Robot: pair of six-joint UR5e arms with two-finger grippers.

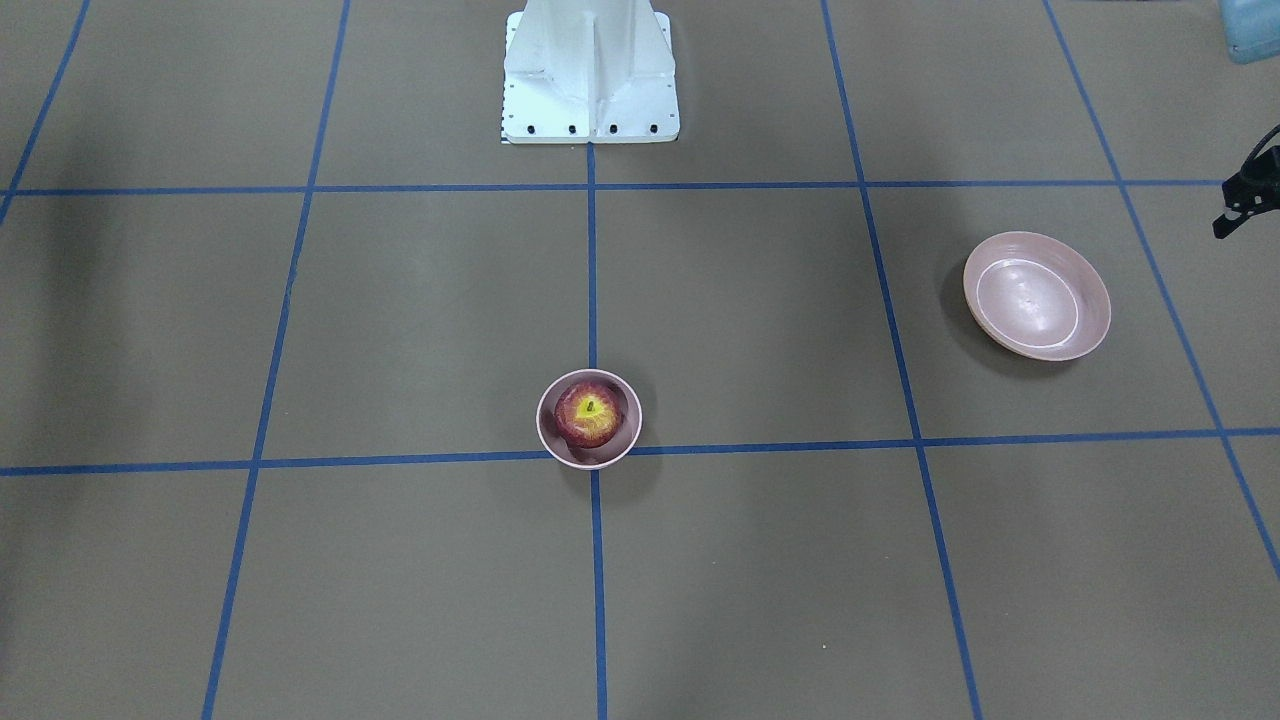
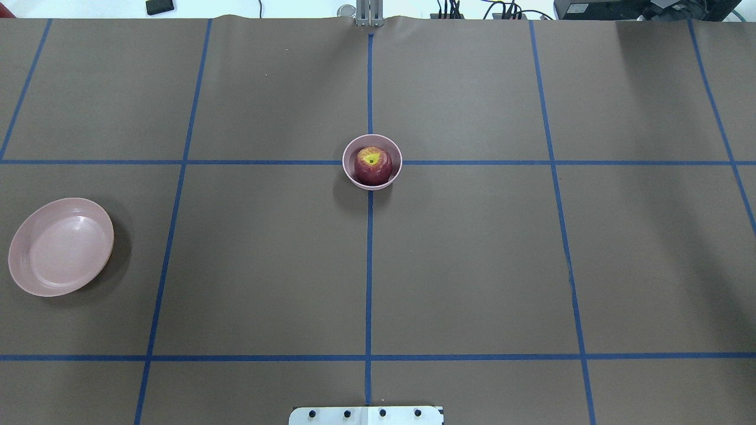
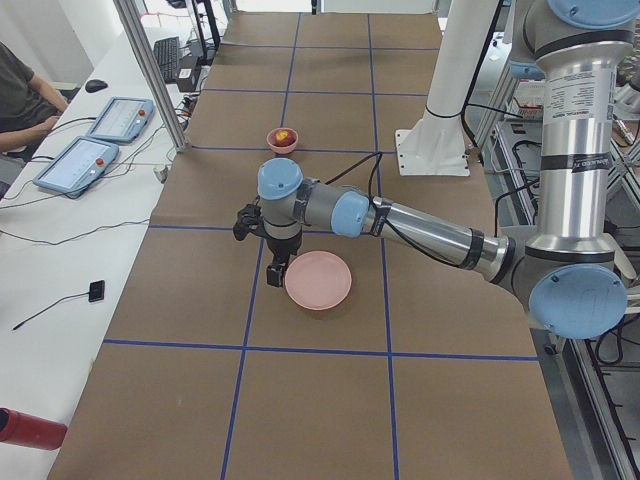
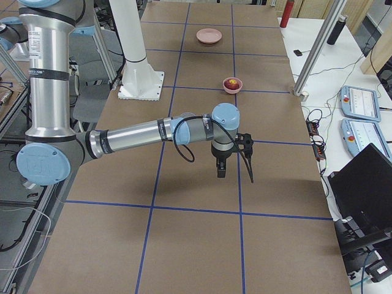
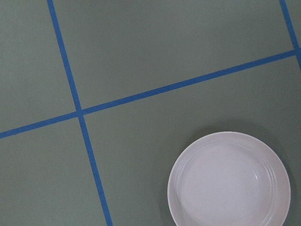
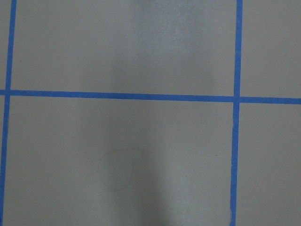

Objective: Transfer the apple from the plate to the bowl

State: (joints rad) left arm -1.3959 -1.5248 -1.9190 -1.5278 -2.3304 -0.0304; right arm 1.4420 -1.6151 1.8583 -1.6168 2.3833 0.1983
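1. Looking from the front-facing camera, we see the apple (image 1: 590, 413) sitting inside the bowl (image 1: 590, 461), stem end up with its yellow patch showing. The plate (image 1: 1037, 309) lies empty, well apart from the bowl, toward the robot's left. A black sliver of the left gripper (image 1: 1245, 195) shows at the frame's edge, further from the bowl than the plate is. We cannot tell whether its fingers are parted or closed.
2. From overhead, the bowl (image 2: 372, 185) rests on a crossing of blue tape lines (image 2: 266, 162), and the apple (image 2: 372, 165) fills most of it. The plate (image 2: 61, 247) is far off on the bowl's left and nearer the robot.
3. In the exterior left view, the left gripper (image 3: 276, 272) hangs just beside the plate (image 3: 318, 281), its grip impossible for us to judge. The bowl (image 3: 282, 146) with the apple (image 3: 283, 135) lies well beyond.
4. In the exterior right view, the right gripper (image 4: 222, 170) hovers above the table (image 4: 196, 245), well apart from the bowl (image 4: 232, 88) and apple (image 4: 232, 81). We cannot tell how its fingers stand. The plate (image 4: 209, 35) lies far past the bowl.
5. The left wrist camera shows the empty plate (image 5: 229, 181) near a tape crossing.
6. The right wrist camera shows only blue tape lines (image 6: 117, 95) on the table.
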